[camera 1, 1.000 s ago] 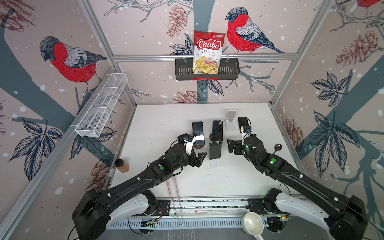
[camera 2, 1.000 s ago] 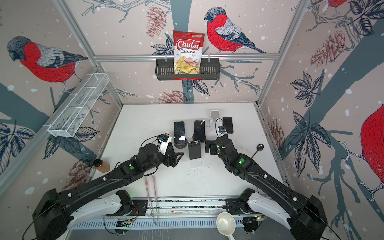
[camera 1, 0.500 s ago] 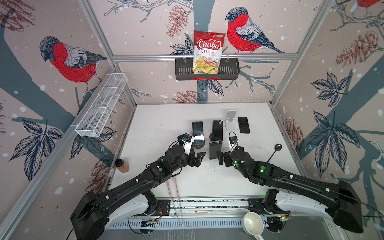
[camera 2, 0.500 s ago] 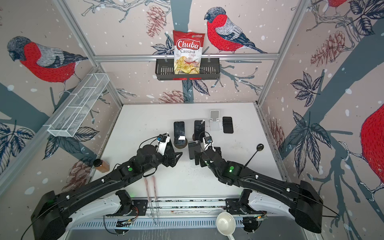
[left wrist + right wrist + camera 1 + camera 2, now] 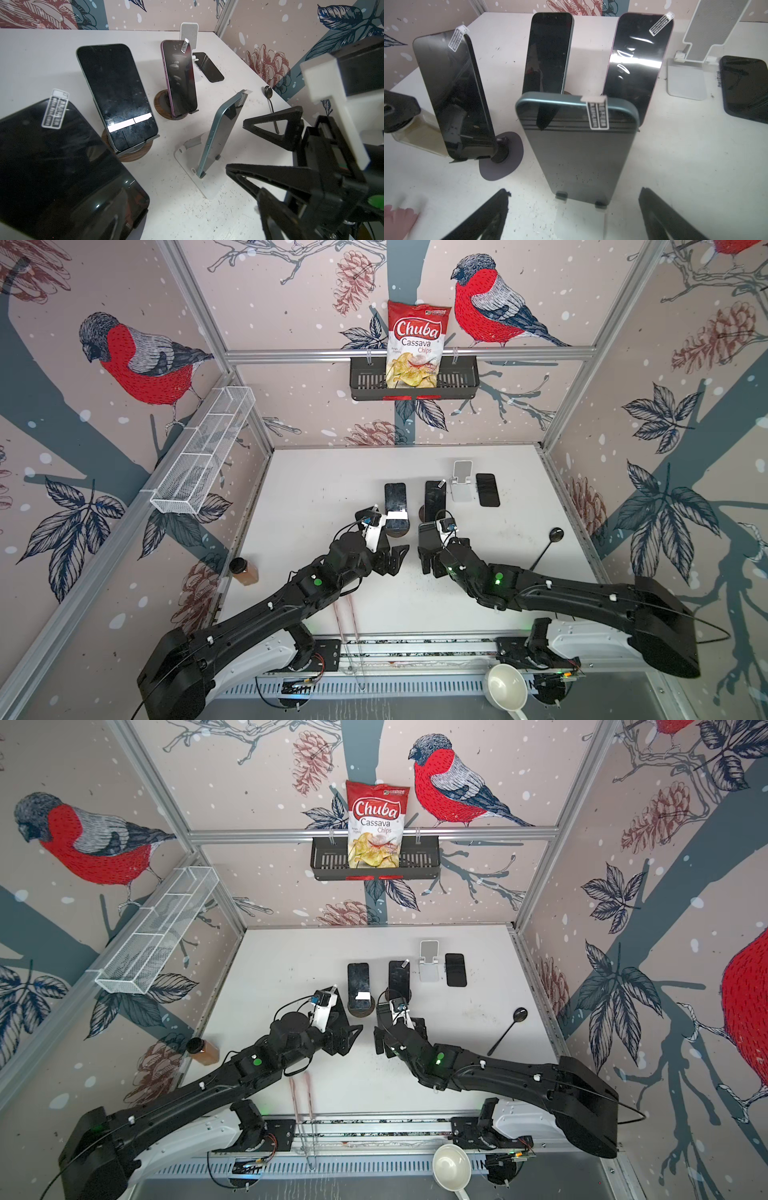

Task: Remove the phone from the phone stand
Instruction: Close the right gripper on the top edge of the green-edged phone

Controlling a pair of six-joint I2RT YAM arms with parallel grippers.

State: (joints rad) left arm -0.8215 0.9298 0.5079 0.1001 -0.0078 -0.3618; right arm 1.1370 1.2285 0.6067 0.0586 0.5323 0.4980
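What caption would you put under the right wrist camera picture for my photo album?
Open right end effector facing a teal phone propped on its white stand, other propped phones behind.

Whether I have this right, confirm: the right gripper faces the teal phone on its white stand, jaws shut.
Only the jaws are wrong. The right wrist view shows the right gripper open, facing the teal phone on its white stand.
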